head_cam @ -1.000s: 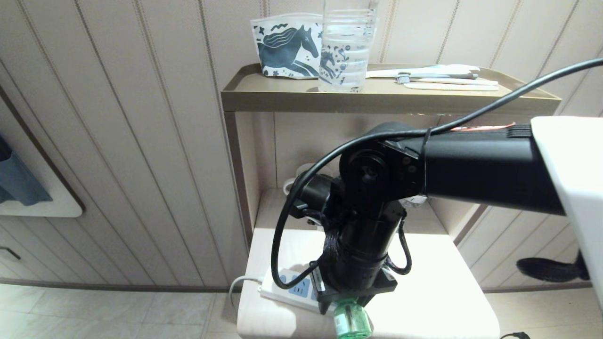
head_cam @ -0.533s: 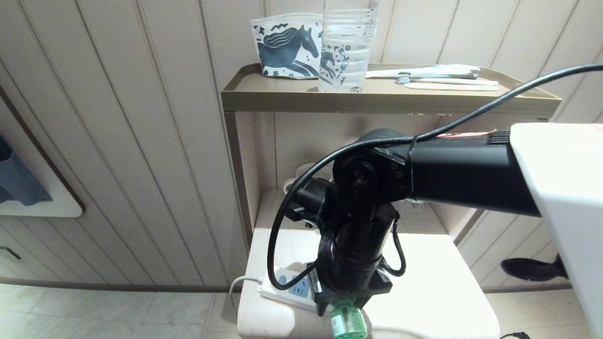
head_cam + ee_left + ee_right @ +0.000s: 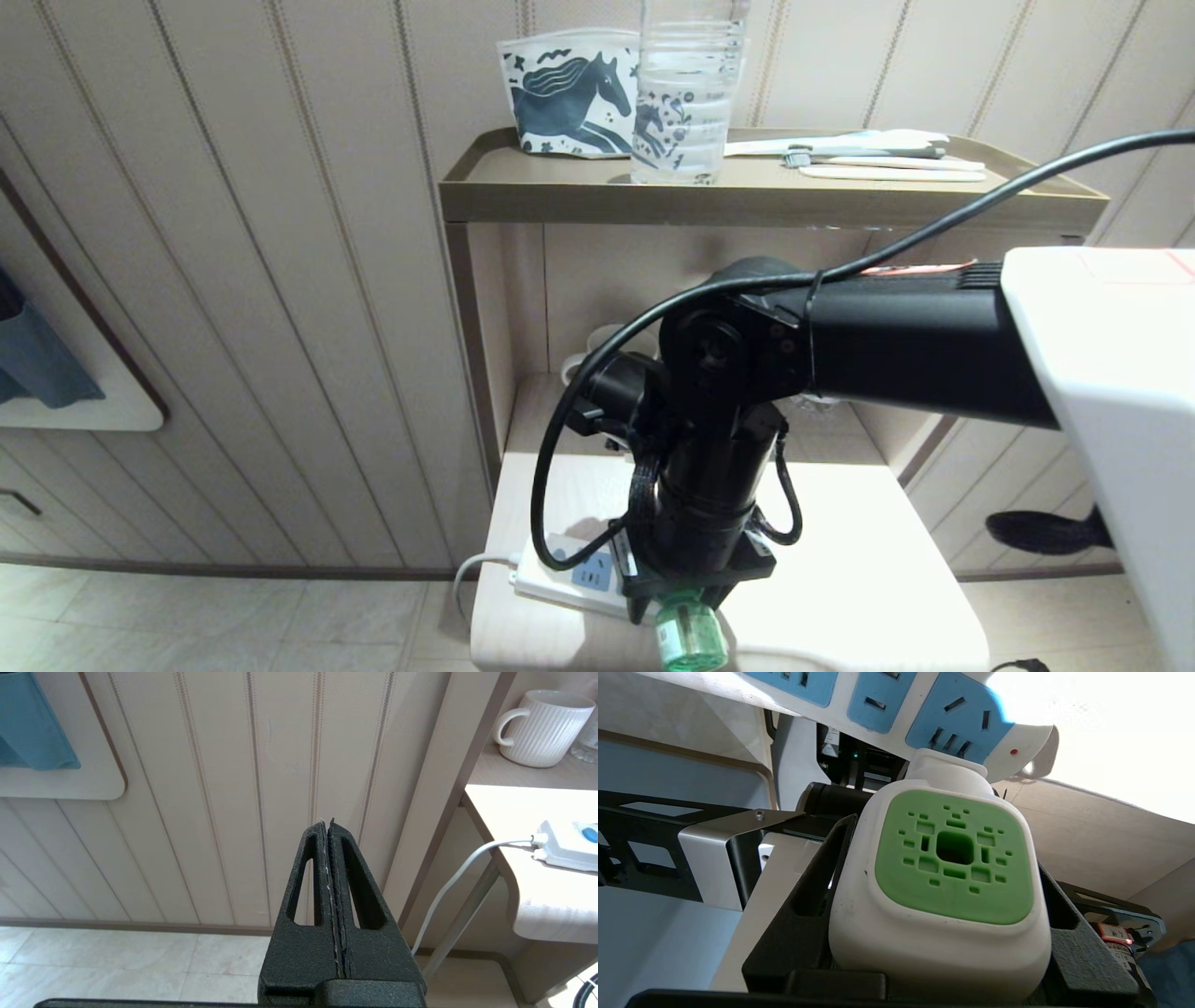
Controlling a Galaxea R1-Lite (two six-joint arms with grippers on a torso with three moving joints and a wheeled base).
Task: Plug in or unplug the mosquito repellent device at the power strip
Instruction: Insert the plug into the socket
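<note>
Mosquito repellent device (image 3: 943, 891) between right tool (image 3: 941, 933) fingers

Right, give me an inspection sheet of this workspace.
Surface: white table, power strip at its left edge.
Job's things: mosquito repellent device at the end socket of the power strip; seating cannot be told.
Clutter: mug behind; water bottle, horse-print pouch, toothbrushes on the shelf.
Grippers: right hand clamps the device; left hand shut, parked off the table.
Cables: white cord hangs off the edge.
Surroundings: panelled wall, tiled floor.
</note>
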